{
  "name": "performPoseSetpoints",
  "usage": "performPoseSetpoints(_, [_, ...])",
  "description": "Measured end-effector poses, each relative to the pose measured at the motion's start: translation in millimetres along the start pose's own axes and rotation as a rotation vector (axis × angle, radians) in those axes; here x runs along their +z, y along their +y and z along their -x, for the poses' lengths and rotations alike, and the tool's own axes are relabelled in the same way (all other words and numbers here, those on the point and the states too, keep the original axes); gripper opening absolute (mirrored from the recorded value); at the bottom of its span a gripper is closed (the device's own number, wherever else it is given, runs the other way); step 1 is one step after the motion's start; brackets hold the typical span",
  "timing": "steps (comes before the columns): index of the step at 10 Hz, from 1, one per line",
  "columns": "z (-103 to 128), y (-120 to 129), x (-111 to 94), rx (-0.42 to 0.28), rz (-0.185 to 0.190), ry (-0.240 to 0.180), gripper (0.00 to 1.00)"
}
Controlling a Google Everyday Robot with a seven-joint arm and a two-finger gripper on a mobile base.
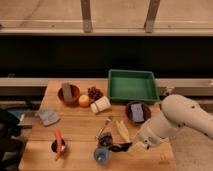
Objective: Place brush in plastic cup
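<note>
Camera view: one angle, wooden table (80,127) under the arm.
Gripper: gripper (131,147) at the near edge, right of the cup, clamped on the brush (116,146).
Brush: head hanging just beside and over the rim.
Cup: plastic cup (101,155) at the near edge, upright.
Progress: carry looks done; lowering in and release left.
Writing: none legible anywhere.

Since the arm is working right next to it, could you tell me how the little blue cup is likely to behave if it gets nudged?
The plastic cup looks small and thin-walled, so it is probably light and may slide on the smooth wooden table. Being short and round, it seems less likely to tip than to scoot. The gripper, shut on the brush, is just to its right, so a sideways bump seems possible.
</note>
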State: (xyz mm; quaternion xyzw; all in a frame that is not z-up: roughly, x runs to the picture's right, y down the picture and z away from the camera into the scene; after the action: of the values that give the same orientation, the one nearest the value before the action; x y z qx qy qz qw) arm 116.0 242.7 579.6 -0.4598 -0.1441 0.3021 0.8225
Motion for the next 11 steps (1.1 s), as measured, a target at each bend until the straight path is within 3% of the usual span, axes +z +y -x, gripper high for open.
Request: performPoseSetpoints(11, [-11.8, 23.8, 6.4, -0.009, 0.022, 0.034, 0.00])
